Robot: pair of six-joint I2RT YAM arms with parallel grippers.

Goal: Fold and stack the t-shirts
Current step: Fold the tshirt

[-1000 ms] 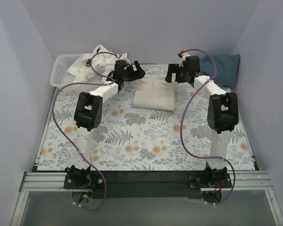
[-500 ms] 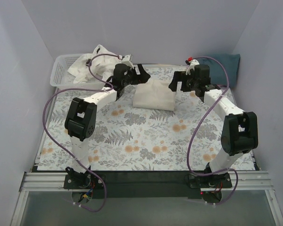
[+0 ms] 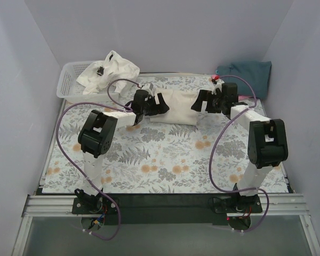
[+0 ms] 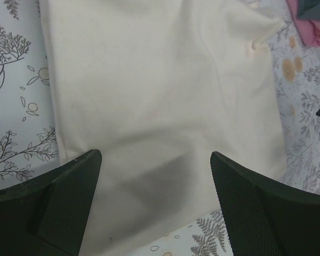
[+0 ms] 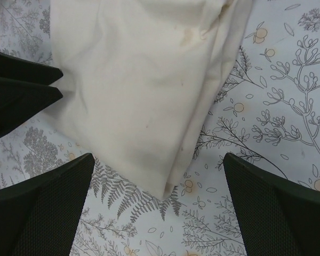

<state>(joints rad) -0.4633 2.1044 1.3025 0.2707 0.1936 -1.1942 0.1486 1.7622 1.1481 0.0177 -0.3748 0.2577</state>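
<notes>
A folded cream t-shirt (image 3: 177, 106) lies on the floral table at the back middle. It fills the left wrist view (image 4: 160, 96) and shows in the right wrist view (image 5: 144, 85). My left gripper (image 3: 159, 101) is open at the shirt's left edge, jaws astride it. My right gripper (image 3: 198, 102) is open at the shirt's right edge, a folded corner between its fingers. More cream t-shirts (image 3: 108, 68) are heaped in the basket. A dark teal t-shirt (image 3: 246, 74) lies at the back right. A pink t-shirt's edge (image 4: 308, 25) shows in the left wrist view.
A white lattice basket (image 3: 69, 81) stands at the back left corner. The floral cloth (image 3: 165, 160) covers the table. Grey walls close in on three sides. Purple cables loop from both arms.
Both grippers have come down and toward the front from above the back of the table to the left and right edges of the folded cream shirt. The shirt has not moved.
</notes>
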